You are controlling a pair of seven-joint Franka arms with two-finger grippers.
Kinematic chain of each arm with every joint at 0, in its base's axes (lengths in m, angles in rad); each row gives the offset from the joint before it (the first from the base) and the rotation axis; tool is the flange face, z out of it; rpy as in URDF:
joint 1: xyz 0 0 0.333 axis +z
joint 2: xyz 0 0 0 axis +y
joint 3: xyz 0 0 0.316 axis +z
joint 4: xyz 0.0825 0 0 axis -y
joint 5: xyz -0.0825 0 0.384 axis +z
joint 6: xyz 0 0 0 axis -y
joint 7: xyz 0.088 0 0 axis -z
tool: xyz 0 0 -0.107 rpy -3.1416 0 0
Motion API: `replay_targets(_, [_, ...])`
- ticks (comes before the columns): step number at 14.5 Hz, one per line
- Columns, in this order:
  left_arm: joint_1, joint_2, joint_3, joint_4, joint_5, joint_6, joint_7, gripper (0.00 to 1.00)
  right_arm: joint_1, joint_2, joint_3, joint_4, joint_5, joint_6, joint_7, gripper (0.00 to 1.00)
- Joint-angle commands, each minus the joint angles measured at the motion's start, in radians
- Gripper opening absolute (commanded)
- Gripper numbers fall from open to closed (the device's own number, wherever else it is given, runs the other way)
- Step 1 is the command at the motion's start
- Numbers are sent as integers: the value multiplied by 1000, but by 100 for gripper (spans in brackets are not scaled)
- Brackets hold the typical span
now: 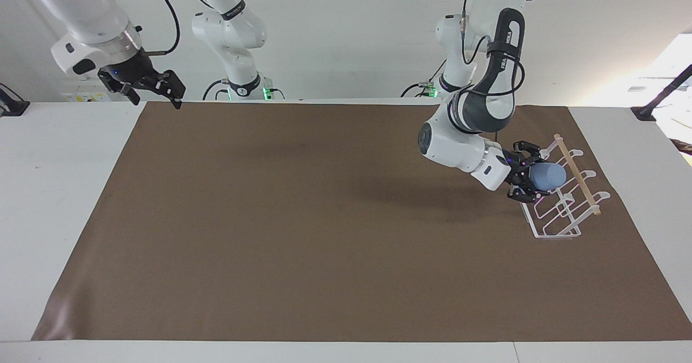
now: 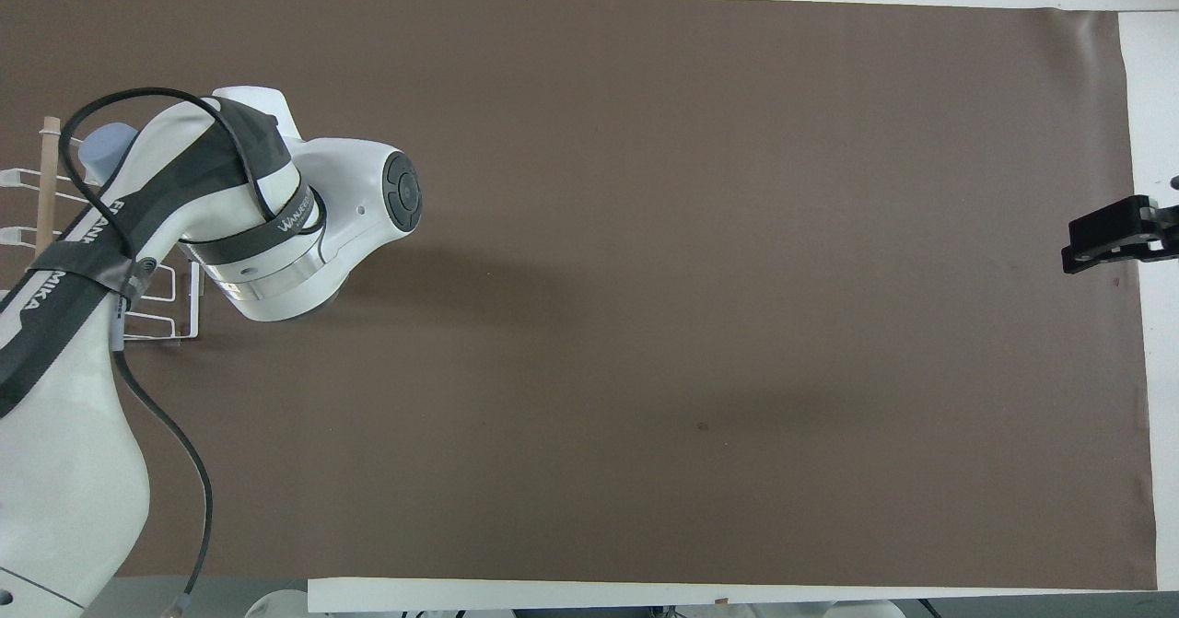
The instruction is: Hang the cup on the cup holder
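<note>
Smooth tapered cup (image 1: pixel 548 176) in left gripper (image 1: pixel 532 179) over clear wire-looped cup holder (image 1: pixel 562 200)

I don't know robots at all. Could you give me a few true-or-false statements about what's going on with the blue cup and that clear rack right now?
1. The left gripper holds the cup. True.
2. The cup stands upright on the mat. False: it is held upside down, over the rack.
3. The right gripper also grips the cup. False: it waits over the mat's edge at the right arm's end.
4. The rack has a wooden dowel on top. True.
</note>
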Motion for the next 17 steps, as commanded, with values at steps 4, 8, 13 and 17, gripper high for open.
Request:
replay_targets(4, [62, 84, 6, 122, 128, -27, -6, 0, -16, 37, 6, 29, -37, 21, -30, 99])
replay_targets(8, [105, 92, 6, 88, 157, -26, -64, 0, -31, 26, -2, 3, -34, 12, -85, 99])
replay_targets(13, [125, 85, 0, 34, 148, -15, -136, 0, -28, 25, 4, 2, -35, -2, -85, 99])
replay_targets(17, [123, 90, -1, 24, 133, -4, -175, 18, -23, 22, 12, -4, -35, -3, -88, 99])
